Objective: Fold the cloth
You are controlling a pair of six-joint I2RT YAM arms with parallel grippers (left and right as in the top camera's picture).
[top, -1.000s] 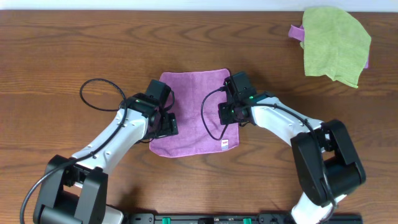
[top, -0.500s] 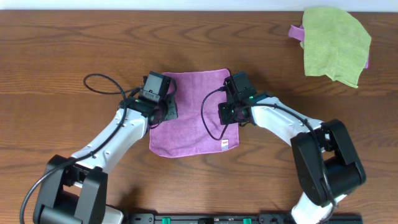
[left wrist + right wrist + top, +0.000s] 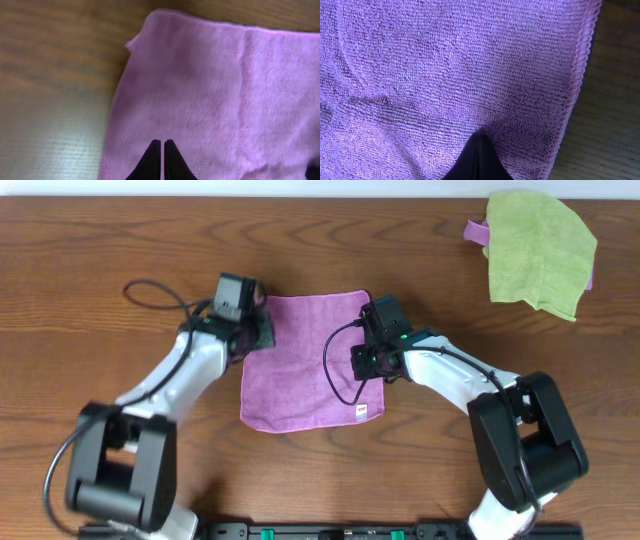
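Observation:
The purple cloth (image 3: 310, 365) lies flat on the wooden table (image 3: 100, 260), a white label at its near right corner. My left gripper (image 3: 260, 332) sits over the cloth's left edge near the far left corner. In the left wrist view its jaws (image 3: 162, 143) are shut above the cloth (image 3: 215, 85) with nothing between them. My right gripper (image 3: 363, 365) rests on the right edge. In the right wrist view its shut tips (image 3: 479, 138) press into the cloth (image 3: 445, 65) beside the hem.
A crumpled green cloth (image 3: 540, 250) lies at the far right of the table, on top of another purple cloth (image 3: 475, 230). A black cable (image 3: 150, 295) loops beside the left arm.
My left gripper has shut and moved from the near part of the cloth's left edge up toward the far left corner. The right arm and the cloth have stayed still.

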